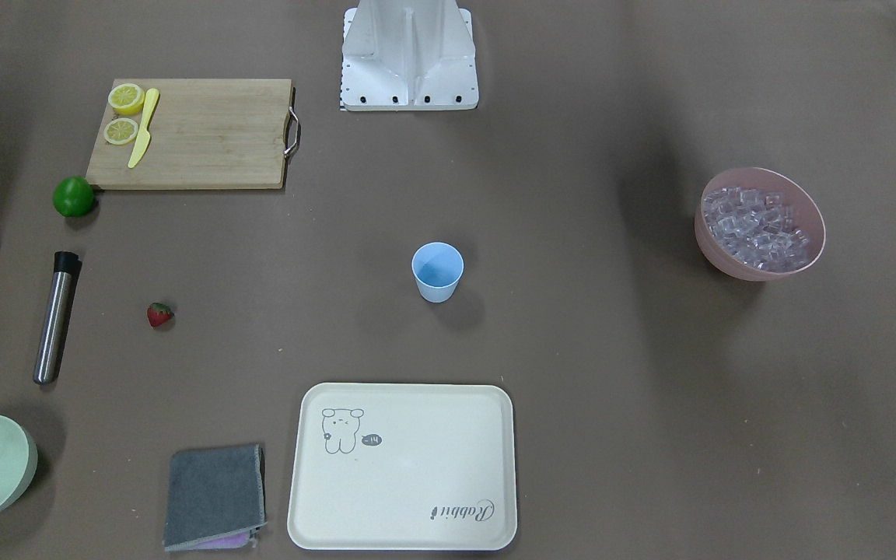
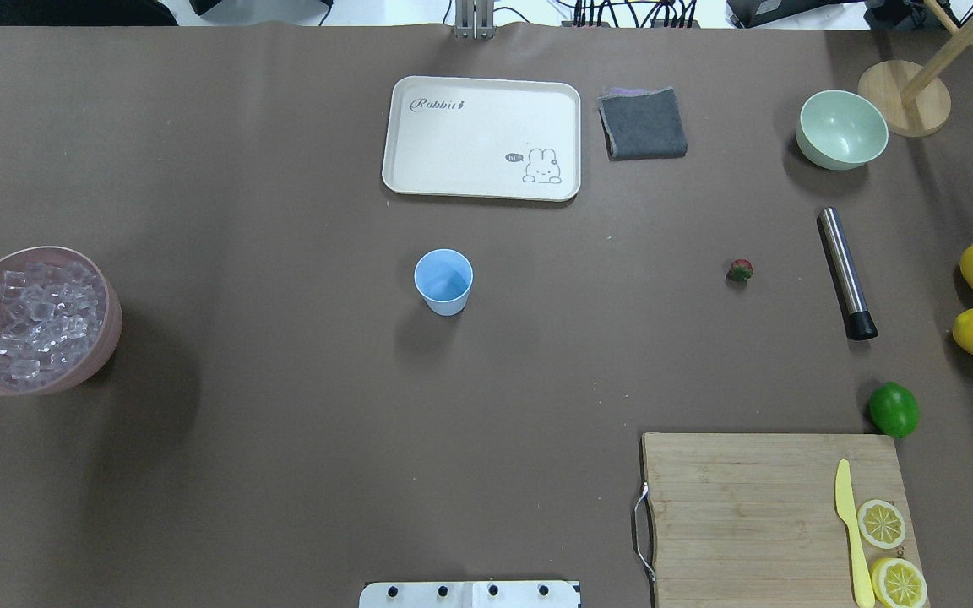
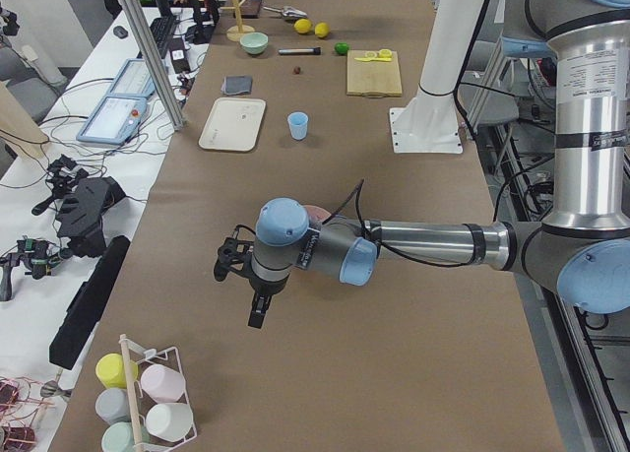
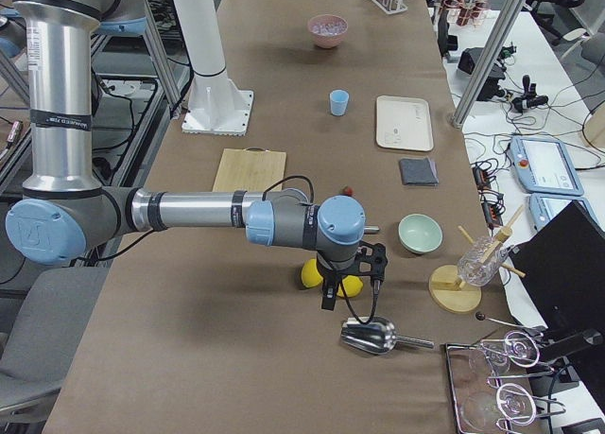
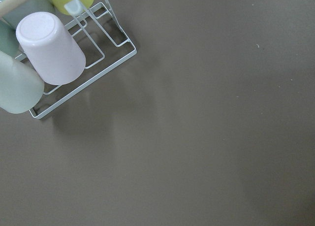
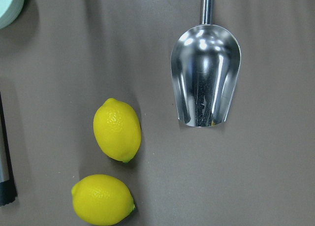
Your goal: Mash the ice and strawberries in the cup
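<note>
From across the counter (image 1: 572, 350) we look steeply down, robot base (image 1: 409, 58) at top. Our overhead view looks from behind that base, the opposite way; both centre the cup (image 1: 437, 271). Two end views look along the counter from afar. Left wrist camera: close, straight down on a wire rack (image 5: 84, 83). Right wrist camera: close over two lemons (image 6: 117, 130) and a scoop (image 6: 206, 83).

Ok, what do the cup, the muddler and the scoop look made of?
The cup: light-blue, matte, evenly coloured, probably plastic. The muddler: brushed silvery barrel with soft sheen, likely steel; black tip maybe plastic or rubber. The scoop: polished metal, mirror-like reflections across its bowl.
</note>
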### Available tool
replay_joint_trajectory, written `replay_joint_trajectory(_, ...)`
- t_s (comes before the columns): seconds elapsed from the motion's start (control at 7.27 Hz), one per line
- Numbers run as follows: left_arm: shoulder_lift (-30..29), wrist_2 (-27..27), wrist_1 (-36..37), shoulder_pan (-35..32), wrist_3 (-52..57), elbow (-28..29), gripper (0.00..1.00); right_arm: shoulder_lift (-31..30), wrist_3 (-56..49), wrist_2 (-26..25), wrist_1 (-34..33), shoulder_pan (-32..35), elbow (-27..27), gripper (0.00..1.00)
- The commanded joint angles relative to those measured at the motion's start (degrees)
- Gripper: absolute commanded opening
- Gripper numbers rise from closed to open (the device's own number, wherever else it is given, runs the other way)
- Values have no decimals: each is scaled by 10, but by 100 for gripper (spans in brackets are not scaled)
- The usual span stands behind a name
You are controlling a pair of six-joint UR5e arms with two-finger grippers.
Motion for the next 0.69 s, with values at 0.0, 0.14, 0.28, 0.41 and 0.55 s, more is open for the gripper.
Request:
replay_joint_trajectory(0.0,0,0,1,0,0,0,97,-1,0,0,0,0,-1,100)
replay_joint_trajectory(0.14,0,0,0,0,0,0,97,-1,0,0,0,0,-1,100)
replay_joint_trajectory(0.28,0,1,0,0,1,0,97,-1,1,0,0,0,-1,100)
replay_joint_trajectory(0.41,-2,1,0,0,0,-1,97,0,-1,2,0,0,-2,100)
replay_joint_trajectory(0.55,-5,0,0,0,1,-3,97,-1,0,2,0,0,-2,100)
